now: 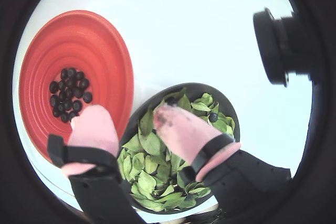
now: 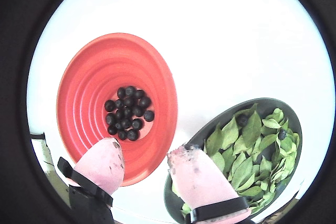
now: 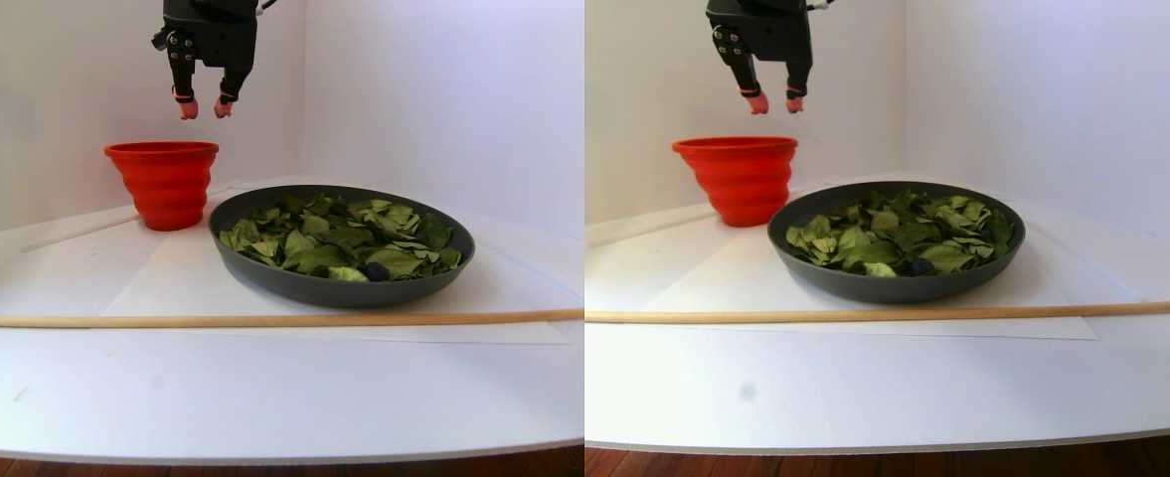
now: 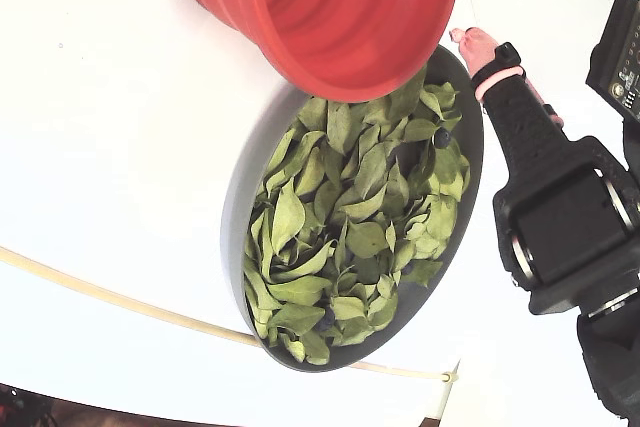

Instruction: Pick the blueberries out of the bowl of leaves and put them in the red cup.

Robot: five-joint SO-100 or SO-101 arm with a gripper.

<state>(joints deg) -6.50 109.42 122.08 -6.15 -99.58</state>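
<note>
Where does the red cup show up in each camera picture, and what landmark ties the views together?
A wrist view: red cup at left, blueberries inside.
Another wrist view: cup centre-left, berries inside.
Stereo pair view: cup upper left in the left half, again in the right half, behind the bowl.
Fixed view: cup at top, cut off by the edge.
Shared landmark: the bowl of leaves, always beside the cup.

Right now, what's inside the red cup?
A cluster of dark blueberries lies at the bottom of the red cup. Whether anything sits beneath the cluster cannot be seen.
</note>
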